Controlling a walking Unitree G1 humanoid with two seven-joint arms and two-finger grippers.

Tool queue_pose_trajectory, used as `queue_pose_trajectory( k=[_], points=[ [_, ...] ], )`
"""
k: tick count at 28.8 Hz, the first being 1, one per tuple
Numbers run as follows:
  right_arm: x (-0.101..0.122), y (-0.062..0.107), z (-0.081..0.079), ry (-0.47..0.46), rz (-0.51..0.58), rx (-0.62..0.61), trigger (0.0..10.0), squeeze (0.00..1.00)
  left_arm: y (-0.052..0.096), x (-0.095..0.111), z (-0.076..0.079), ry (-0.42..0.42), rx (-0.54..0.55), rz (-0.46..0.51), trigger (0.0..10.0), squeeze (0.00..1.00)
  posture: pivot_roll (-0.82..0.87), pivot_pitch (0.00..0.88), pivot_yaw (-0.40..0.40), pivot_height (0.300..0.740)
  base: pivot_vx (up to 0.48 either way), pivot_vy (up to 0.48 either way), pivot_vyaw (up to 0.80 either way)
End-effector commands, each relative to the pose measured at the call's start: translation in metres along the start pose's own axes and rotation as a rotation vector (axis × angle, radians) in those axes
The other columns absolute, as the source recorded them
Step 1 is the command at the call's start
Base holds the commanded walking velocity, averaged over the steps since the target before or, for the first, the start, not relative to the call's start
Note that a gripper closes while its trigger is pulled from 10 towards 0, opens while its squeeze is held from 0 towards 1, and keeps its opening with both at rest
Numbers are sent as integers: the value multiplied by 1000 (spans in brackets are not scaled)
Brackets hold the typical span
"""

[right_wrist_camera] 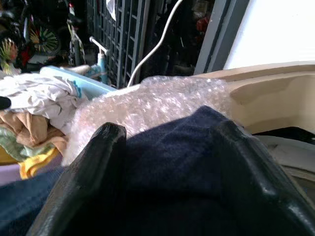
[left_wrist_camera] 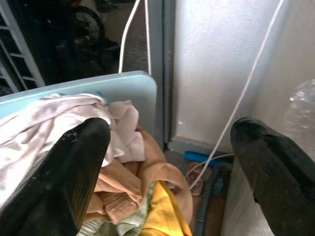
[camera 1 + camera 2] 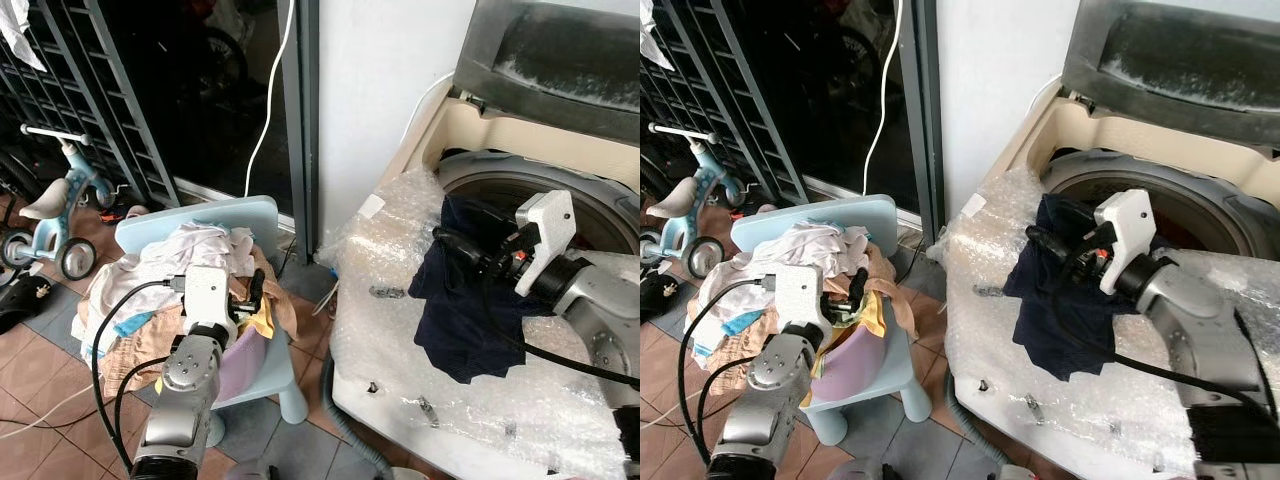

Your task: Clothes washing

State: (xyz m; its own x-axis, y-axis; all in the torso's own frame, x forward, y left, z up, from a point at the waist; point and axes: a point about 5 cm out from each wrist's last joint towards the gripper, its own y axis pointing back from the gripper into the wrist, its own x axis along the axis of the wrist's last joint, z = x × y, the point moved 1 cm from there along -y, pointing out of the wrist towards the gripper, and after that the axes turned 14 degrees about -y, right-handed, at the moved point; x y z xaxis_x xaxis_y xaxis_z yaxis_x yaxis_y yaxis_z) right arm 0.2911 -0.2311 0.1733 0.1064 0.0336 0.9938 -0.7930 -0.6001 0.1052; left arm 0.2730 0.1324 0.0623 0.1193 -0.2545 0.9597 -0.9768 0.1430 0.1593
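Observation:
A dark navy garment [image 3: 462,300] hangs over the bubble-wrapped top of the washing machine [image 3: 400,330], its upper end at the rim of the open drum [image 3: 590,215]. My right gripper [image 3: 448,240] is open around the navy garment [image 1: 172,162] at the drum's edge. A pile of clothes [image 3: 160,280], white, tan and yellow, lies heaped on a light blue plastic chair [image 3: 200,215] to the left. My left gripper [image 3: 255,290] is open just above that pile, its fingers [image 2: 74,172] wide apart over the tan and yellow cloth [image 2: 147,201].
The machine's lid [image 3: 560,60] stands raised at the back. A white cable [image 3: 270,90] runs down the dark doorway beside a grey door frame [image 3: 300,120]. A child's tricycle [image 3: 55,210] stands at far left on the tiled floor. A grey hose [image 3: 350,440] lies beside the machine.

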Motion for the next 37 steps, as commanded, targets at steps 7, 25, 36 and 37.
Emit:
queue_pose_trajectory(
  k=[7,25,36,37],
  points=[
    [-36,2,-5,121,-208,-5,0,0,7,-3,-6,-25,-32,-17,10000,0,-74,0,67,740,0,0,0],
    [-39,-44,13,6,-35,-423,0,0,2,4,-12,-45,-82,-14,10000,0,-43,0,59,740,0,0,0],
    [15,-59,44,-77,212,-768,0,0,2,11,-12,-9,-47,-18,10000,0,-68,0,30,740,0,0,0],
    [26,-58,47,-52,261,-802,0,0,1,12,-12,-7,-46,-13,10000,0,-71,0,22,740,0,0,0]
  ],
)
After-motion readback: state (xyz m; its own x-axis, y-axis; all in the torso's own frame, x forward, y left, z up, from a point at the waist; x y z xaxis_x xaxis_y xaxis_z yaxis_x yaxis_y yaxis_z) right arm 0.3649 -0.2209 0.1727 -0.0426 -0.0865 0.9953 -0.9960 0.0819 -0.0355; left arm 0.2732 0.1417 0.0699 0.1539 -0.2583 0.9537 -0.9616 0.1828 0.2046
